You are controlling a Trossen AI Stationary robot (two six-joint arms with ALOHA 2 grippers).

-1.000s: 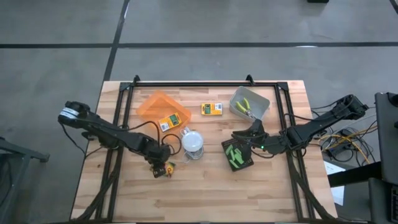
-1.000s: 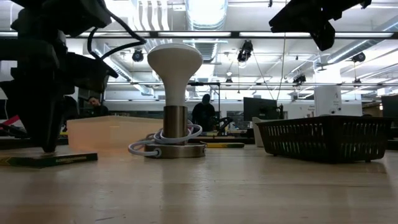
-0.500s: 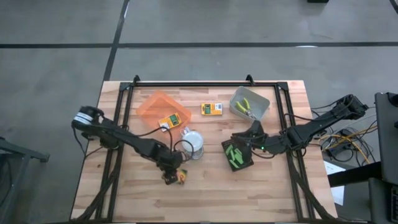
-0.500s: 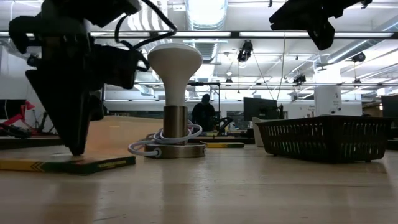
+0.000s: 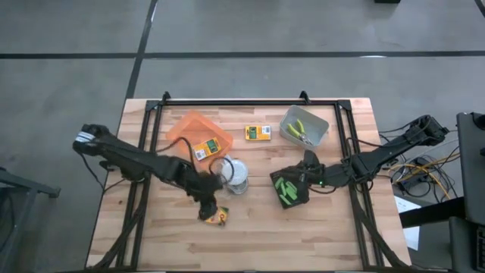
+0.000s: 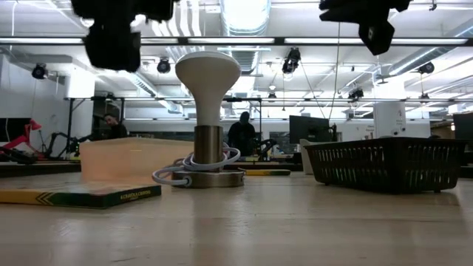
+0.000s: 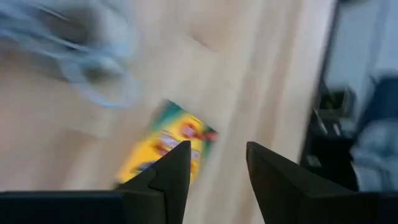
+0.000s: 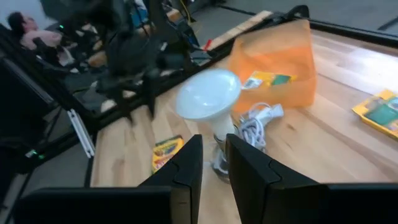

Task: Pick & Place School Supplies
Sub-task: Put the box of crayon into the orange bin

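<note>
Across the middle of the high view sits the wooden bench (image 5: 250, 235). At its upper left an orange tray (image 5: 189, 127) holds one crayon box (image 5: 204, 149); a grey tray (image 5: 305, 127) at upper right holds small yellow-green tools (image 5: 300, 133). A black tray (image 5: 290, 189), right of centre, carries bright green chunks (image 5: 286, 187). Just left of centre stands the white lamp (image 5: 236, 173) with its coiled cord.

Another box (image 5: 258, 133) lies flat between the orange and grey trays. A third box (image 5: 215, 218) lies flat on the bench below and left of the lamp, at lower left in the low view (image 6: 81, 196).

Left hand (image 5: 206, 205) hangs just above that third box, lifted clear of it, fingers (image 7: 168, 177) parted and holding nothing. Right hand (image 5: 303, 171) hovers at the black tray's upper edge, its fingers (image 8: 186, 165) narrowly parted with nothing between them.
</note>
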